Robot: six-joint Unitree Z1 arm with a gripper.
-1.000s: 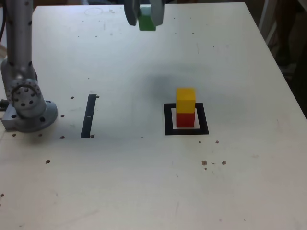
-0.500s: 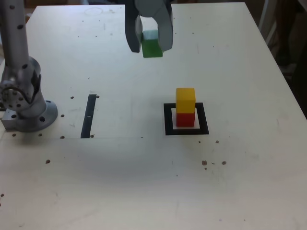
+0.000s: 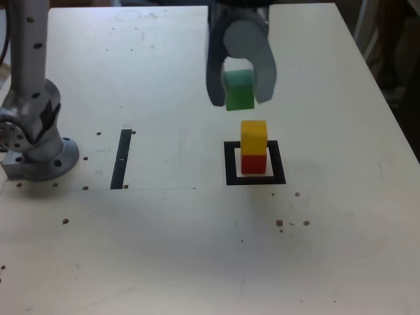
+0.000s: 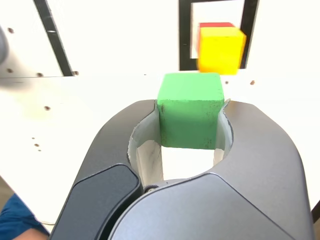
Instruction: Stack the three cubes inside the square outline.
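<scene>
**Tower at risk as the last block comes in**

Green cube (image 3: 239,90) hangs pinched between the two jaws of the gripper (image 3: 240,94), up in the air and a little toward the exterior view's left of the stack. Below it the yellow cube (image 3: 254,137) sits on the red cube (image 3: 254,163), both inside the square outline (image 3: 230,164).

From where I stand, the worry is the approach. If the arm slides across too low, the green block or a fingertip (image 3: 216,98) would likely clip the yellow one and shove it off the red. If it lets go off-centre, the green block could tip off the edge. The wrist view shows the block gripped squarely, though I can't quite tell how much height separates it from the yellow top.

A second ago the gripper was far back near the table's (image 3: 341,262) far edge with the same block; it has since swung forward and toward the exterior view's right, closing on the stack. The two stacked cubes have not budged.
</scene>
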